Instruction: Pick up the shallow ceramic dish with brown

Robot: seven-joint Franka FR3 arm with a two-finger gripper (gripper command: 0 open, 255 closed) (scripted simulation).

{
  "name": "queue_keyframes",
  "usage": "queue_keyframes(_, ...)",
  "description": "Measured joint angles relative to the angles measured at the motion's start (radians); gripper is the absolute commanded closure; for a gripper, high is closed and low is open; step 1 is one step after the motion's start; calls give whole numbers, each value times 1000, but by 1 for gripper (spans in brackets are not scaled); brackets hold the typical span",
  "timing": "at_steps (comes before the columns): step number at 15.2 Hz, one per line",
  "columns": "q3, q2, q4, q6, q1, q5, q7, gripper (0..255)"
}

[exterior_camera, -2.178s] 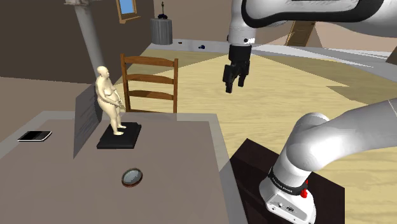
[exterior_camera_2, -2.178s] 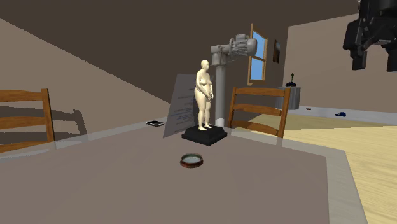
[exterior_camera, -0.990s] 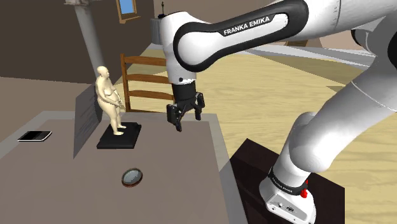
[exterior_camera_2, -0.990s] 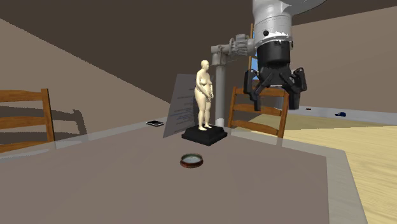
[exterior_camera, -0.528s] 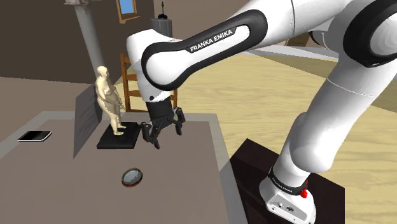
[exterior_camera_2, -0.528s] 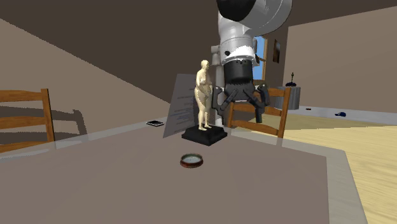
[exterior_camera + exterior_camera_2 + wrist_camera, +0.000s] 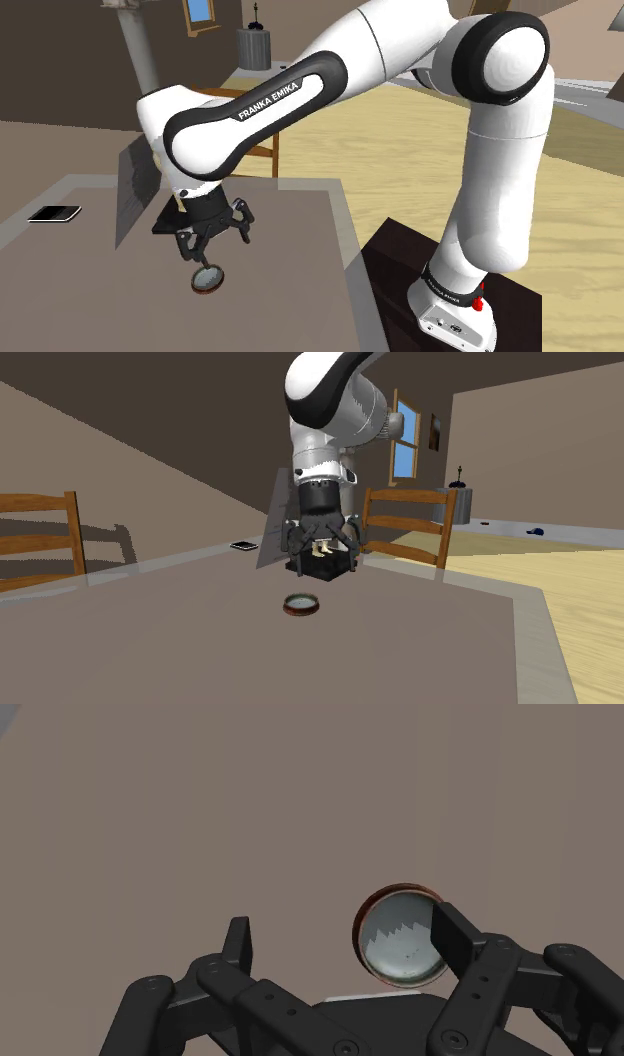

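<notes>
The gripper hangs over the grey-brown table, its fingers spread wide with nothing between them. The shallow dish (pale inside, reddish-brown rim) lies flat on the table below it, off-centre under one fingertip. They seem apart, though the gap is hard to judge.

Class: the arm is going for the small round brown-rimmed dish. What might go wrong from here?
1. The small round brown-rimmed dish lines up with one finger of the open black jaws, not the gap; a straight descent may strike its rim and flip it.
2. The dish is shallow, so the jaws may slip off it or scrape the grey-brown table.
</notes>
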Motion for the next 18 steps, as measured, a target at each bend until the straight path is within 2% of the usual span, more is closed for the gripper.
queue_keyframes(4,-3,161,145,-13,64,-51,81,0)
queue_keyframes(12,-15,222,131,56,79,-74,92,0)
queue_keyframes(13,-16,226,131,59,80,-75,93,255)
queue_keyframes(18,-16,229,131,63,82,-76,94,255)
